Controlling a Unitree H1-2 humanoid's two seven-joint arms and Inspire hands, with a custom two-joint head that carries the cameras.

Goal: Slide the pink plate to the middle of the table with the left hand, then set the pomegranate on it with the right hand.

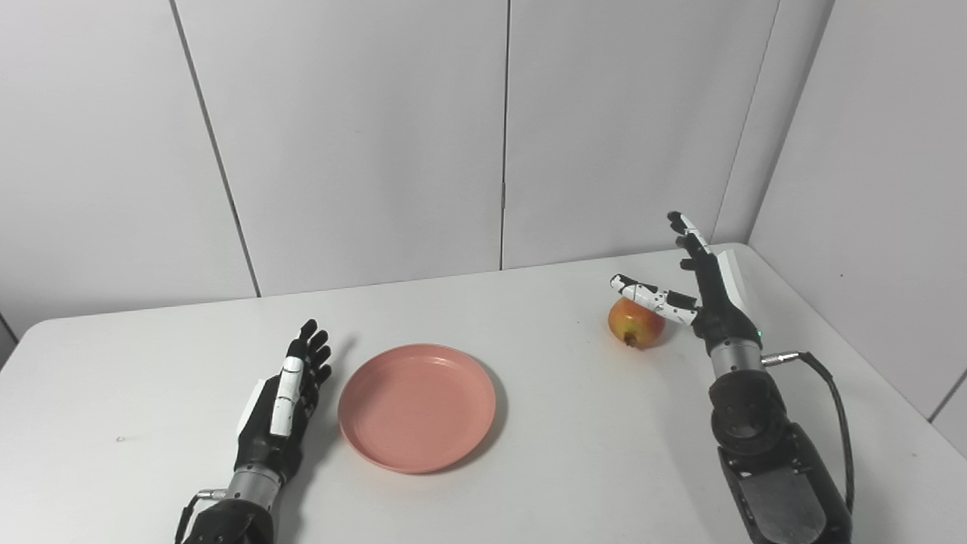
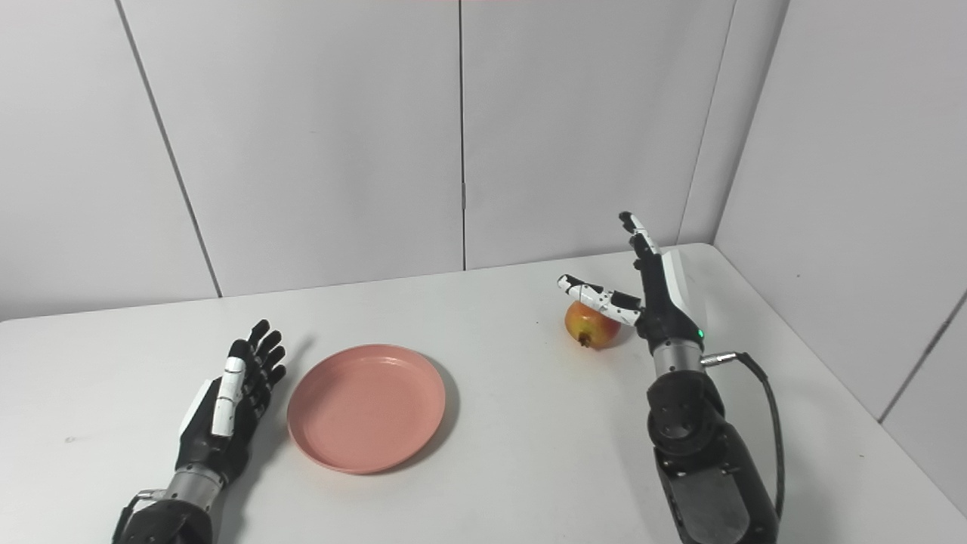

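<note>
The pink plate [image 1: 416, 406] lies flat on the white table [image 1: 544, 453], a little left of centre. My left hand [image 1: 285, 397] rests just to the plate's left, fingers stretched out and open, a small gap from the rim. The pomegranate [image 1: 635, 323], red and yellow, sits on the table at the right rear. My right hand [image 1: 699, 283] stands open right beside the fruit, fingers pointing up and thumb reaching over the top of it, holding nothing.
Grey wall panels [image 1: 498, 136] close off the back and right side of the table. A black cable [image 1: 831, 400] loops from the right wrist. The table's rounded right rear corner lies just behind the right hand.
</note>
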